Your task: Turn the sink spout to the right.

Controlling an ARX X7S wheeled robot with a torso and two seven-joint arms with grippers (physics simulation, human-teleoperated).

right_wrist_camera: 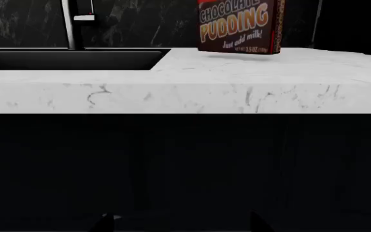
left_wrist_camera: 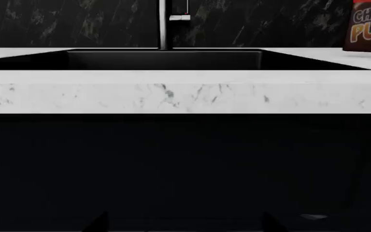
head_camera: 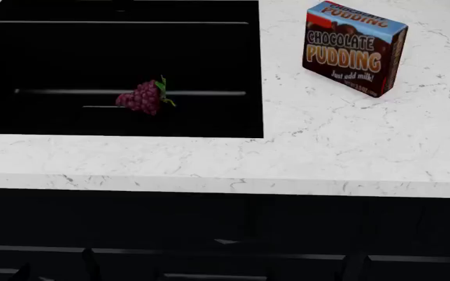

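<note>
Sink spout upright behind the sink; tool states on both arms impossible to tell.

The spout stands upright behind the sink, a deep black basin set in the white table.

— What lettering can be read?
— "CHOCOLATE PUDDING" is printed on the box at the upper right of the head view, with "Just add milk!" beneath it.
— Is anything else legible?
— The same words are seen on the box at the top of the right wrist view; a small weight line beside them is too blurred to be read.
</note>
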